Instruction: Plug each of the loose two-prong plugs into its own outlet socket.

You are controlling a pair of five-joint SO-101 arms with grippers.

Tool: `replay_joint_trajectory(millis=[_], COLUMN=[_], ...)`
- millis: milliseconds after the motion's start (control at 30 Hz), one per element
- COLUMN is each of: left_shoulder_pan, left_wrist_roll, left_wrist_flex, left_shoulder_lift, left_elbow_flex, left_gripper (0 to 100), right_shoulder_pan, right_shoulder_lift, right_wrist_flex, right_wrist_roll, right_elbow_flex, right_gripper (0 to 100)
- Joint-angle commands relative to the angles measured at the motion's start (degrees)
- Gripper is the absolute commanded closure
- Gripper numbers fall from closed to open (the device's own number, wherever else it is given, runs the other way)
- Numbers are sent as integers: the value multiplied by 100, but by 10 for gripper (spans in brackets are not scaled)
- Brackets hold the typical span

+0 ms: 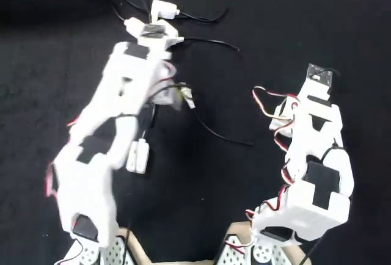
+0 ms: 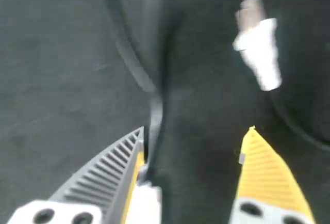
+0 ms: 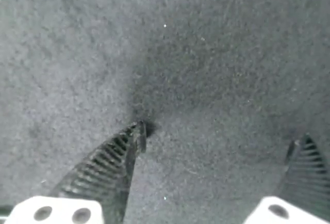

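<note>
A black cloth tabletop [image 1: 49, 63] fills the scene under two white robot arms. The left arm [image 1: 116, 106] stretches far over the cloth, while the right arm [image 1: 314, 155] stays folded near its base.

The left pincer [image 2: 196, 131] is open, its yellow ribbed fingers apart with nothing gripped. A black cable [image 2: 164, 59] runs between them. The right pincer [image 3: 223, 132] is also open, its dark fingers spread just above bare cloth, well away from the plugs.

A white block [image 1: 137, 155], probably an outlet socket, lies beside the left arm. One small white plug [image 2: 258, 53] with two metal prongs lies just ahead of the left pincer, on the end of a cable. A second plug [image 1: 164, 8] rests near the far edge of the tabletop.

Each plug looks light and hard, with a smooth plastic shell and stiff prongs. The limp cable is likely to drag and twist it. The best hold is probably across the flat sides of the body, behind the prongs, not on the cable.

The cloth is matte and slightly fuzzy, so things should not slide easily. Beyond its far edge are loose wires and pale equipment.
</note>
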Motion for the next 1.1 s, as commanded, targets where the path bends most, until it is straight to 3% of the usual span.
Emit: replay_joint_trajectory(millis=[0, 467, 1067], left_shoulder_pan=[418, 673, 787], left_wrist_roll=[501, 721, 1011], left_wrist_flex=[360, -88, 1767], left_shoulder_lift=[563, 2207, 2541], left_elbow_flex=[-1481, -3407, -5165], left_gripper=[707, 707, 707], right_shoulder_pan=[70, 70, 62], right_shoulder_lift=[-233, -224, -207], right_wrist_flex=[-114, -114, -114], right_wrist_roll=[-26, -18, -18], right_elbow_flex=[-4, -22, -22], right_gripper=[574, 574, 574])
